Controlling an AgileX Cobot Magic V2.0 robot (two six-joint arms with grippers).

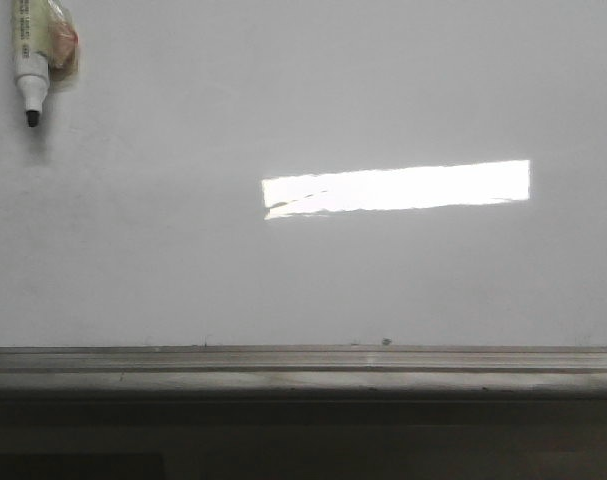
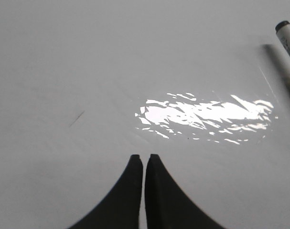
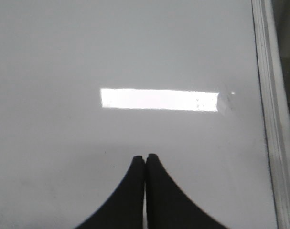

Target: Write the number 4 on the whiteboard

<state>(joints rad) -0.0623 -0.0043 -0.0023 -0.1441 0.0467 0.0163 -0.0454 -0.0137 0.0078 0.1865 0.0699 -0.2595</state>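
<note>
The whiteboard (image 1: pixel 303 280) is a glossy white-grey surface filling the front view, with a grey metal tray rail (image 1: pixel 303 365) along its lower edge. No number 4 shows on it. A white marker (image 1: pixel 30 60) with a black tip stands at the top left, tip down; it also shows in the left wrist view (image 2: pixel 288 40). My left gripper (image 2: pixel 144 157) is shut and empty over the board. My right gripper (image 3: pixel 145 157) is shut and empty over the board. Neither gripper shows in the front view.
A bright rectangular light reflection (image 1: pixel 398 187) lies mid-board. A short faint dark streak (image 2: pixel 77 119) marks the board in the left wrist view. The board's metal frame edge (image 3: pixel 271 114) runs beside my right gripper.
</note>
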